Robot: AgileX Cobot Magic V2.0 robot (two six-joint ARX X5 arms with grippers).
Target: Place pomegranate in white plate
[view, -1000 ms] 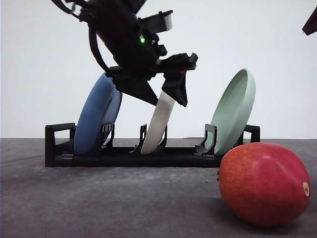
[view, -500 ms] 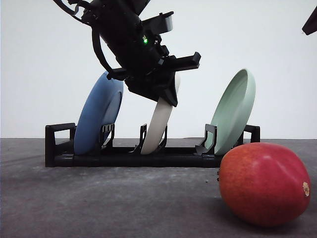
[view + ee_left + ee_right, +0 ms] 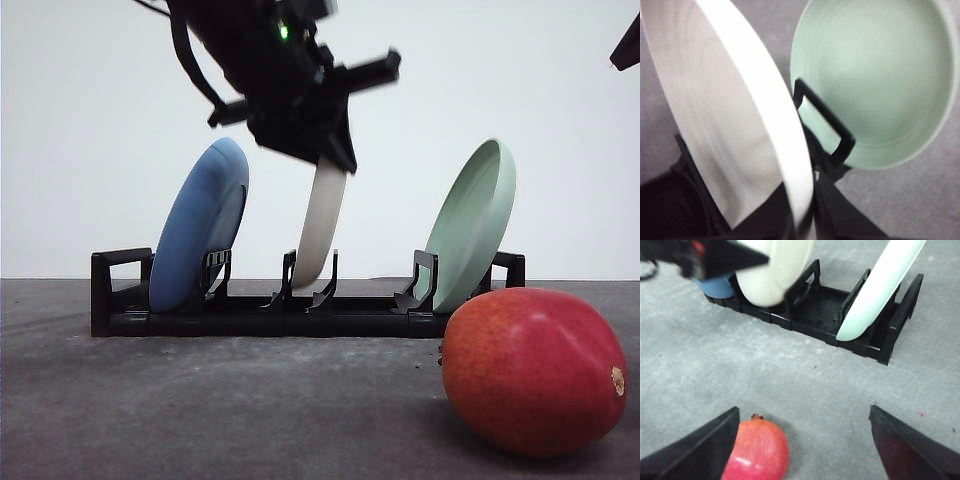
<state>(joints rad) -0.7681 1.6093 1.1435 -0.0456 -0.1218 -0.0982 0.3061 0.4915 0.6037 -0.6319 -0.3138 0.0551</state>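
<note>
The pomegranate (image 3: 535, 370), red with an orange blush, lies on the grey table at the front right, and its top also shows in the right wrist view (image 3: 757, 450). My left gripper (image 3: 325, 150) is shut on the upper rim of the white plate (image 3: 322, 225), holding it edge-on a little above the middle slot of the black rack (image 3: 300, 312). The left wrist view shows the white plate (image 3: 725, 115) pinched at its rim by that gripper (image 3: 802, 220). My right gripper (image 3: 804, 412) hangs open above the table, the pomegranate beside its left finger (image 3: 700, 450).
A blue plate (image 3: 200, 225) stands in the rack's left slot and a pale green plate (image 3: 472, 225) in its right slot. The green plate (image 3: 875, 80) is close beside the white one. Bare grey table (image 3: 200, 400) lies in front of the rack.
My left gripper has closed on the white plate's rim and risen, lifting the plate's lower edge up from the bottom of the rack slot. The pomegranate has not moved.
</note>
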